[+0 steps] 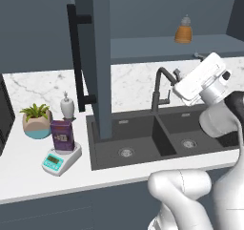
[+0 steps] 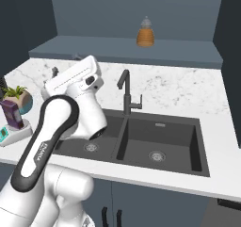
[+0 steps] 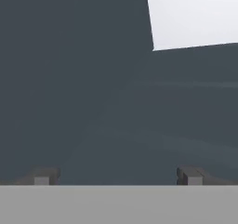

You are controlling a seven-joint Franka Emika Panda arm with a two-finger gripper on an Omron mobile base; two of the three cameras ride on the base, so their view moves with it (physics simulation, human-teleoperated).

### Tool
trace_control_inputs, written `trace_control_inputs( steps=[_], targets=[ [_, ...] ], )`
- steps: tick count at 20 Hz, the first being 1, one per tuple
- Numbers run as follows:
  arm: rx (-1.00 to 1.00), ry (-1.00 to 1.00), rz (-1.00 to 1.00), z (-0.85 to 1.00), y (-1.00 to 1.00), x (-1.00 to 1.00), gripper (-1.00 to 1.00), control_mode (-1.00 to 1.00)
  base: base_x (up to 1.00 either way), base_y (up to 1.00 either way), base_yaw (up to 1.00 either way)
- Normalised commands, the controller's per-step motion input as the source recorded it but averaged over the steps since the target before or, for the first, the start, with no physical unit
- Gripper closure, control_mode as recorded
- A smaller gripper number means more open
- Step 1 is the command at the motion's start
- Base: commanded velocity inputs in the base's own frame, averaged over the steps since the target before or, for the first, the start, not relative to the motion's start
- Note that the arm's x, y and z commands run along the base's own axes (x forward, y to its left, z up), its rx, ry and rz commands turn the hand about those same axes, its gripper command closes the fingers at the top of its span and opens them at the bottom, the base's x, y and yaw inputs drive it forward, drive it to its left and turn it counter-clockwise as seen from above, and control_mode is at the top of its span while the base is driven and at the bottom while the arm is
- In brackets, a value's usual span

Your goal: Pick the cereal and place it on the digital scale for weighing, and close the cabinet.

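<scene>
Cereal on the scale, cabinet door open

We see the cereal [image 1: 62, 135] upright on the digital scale [image 1: 61, 159] near the counter's [image 1: 28, 176] left end; the cabinet [image 1: 95, 57] door stands open above the sink [image 1: 143, 138]; our gripper [image 3: 116, 175] is spread wide, empty.

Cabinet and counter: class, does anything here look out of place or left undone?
The cabinet door hangs wide open over the sink. The cereal stands upright on the digital scale. Nothing looks spilled or damaged.
</scene>
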Motion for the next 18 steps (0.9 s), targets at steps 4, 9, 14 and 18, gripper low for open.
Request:
trace_control_inputs(
  steps=[4, 9, 14, 18],
  targets=[
    [0.0, -0.01, -0.27, 0.36, -0.92, -0.45, -1.0, -1.0, 0.0, 0.0, 0.0],
    [0.0, -0.01, -0.26, 0.07, -0.89, -0.33, -1.0, -1.0, 0.0, 0.0, 0.0],
    [0.0, -0.09, -0.18, -0.01, -0.57, -0.16, -1.0, -1.0, 0.0, 0.0, 0.0],
    [0.04, -0.46, -0.01, 0.03, -0.29, -0.01, -1.0, -1.0, 0.0, 0.0, 0.0]
  ],
)
